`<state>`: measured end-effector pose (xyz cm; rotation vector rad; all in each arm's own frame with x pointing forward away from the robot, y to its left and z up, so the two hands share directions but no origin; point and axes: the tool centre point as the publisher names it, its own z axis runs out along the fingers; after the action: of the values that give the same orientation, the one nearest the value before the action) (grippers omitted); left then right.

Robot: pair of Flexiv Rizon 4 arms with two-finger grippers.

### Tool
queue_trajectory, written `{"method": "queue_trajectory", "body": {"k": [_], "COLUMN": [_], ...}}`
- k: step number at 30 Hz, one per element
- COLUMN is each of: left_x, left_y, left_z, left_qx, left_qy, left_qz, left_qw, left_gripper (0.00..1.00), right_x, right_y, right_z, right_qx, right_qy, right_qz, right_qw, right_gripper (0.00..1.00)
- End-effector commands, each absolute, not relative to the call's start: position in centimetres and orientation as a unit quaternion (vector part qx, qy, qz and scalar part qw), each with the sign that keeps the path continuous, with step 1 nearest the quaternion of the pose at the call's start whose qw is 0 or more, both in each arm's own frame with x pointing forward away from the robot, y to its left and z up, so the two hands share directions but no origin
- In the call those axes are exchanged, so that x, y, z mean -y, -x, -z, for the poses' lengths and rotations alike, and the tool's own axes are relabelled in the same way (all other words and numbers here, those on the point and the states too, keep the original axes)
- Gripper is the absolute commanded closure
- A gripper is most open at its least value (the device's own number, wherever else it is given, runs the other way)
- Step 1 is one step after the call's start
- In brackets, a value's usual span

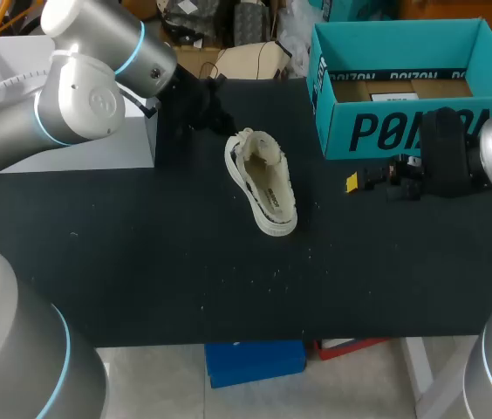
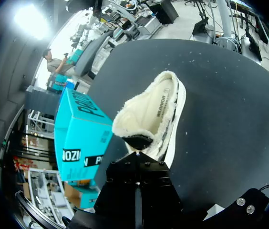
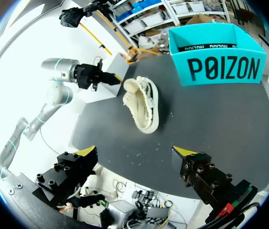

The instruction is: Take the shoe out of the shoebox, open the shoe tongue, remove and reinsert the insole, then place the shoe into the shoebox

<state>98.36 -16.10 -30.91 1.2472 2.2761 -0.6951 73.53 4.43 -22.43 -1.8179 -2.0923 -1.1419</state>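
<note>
At the far left, the left gripper [image 3: 117, 79] sits just beside the far end of the one white shoe [image 1: 263, 188]; I cannot tell its grip. The shoe lies mid-table, outside the single teal shoebox [image 1: 403, 131] at far right. The right gripper [image 3: 135, 151] hangs wide and empty by the shoebox's front.

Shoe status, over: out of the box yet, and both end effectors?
Shoe out, on the table beside the open shoebox. Left end effector at the shoe's end, grip unclear. Right end effector open, empty, standing off.
</note>
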Motion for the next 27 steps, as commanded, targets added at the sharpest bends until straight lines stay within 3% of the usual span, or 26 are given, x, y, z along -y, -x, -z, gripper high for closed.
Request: {"method": "queue_trajectory", "body": {"k": [1, 20, 27], "left_x": [18.8, 20.5, 19.4], "left_y": [-99.6, -94.3, -93.6], "left_z": [31.8, 36.4, 34.0], "left_qx": [-0.829, -0.821, -0.816], "left_qy": [-0.467, -0.494, -0.508], "left_qz": [0.234, 0.255, 0.242], "left_qw": [0.2, 0.128, 0.13], "left_gripper": [1.0, 1.0, 1.0], "right_x": [-4.5, -4.5, -4.5], "right_y": [-73.5, -73.5, -73.5], "right_z": [22.5, 22.5, 22.5], "right_qx": [0.696, 0.696, 0.696], "right_qy": [0.605, 0.605, 0.605], "right_qz": [0.381, 0.381, 0.381], "right_qw": [0.072, 0.072, 0.072], "right_gripper": [0.0, 0.0, 0.0]}}
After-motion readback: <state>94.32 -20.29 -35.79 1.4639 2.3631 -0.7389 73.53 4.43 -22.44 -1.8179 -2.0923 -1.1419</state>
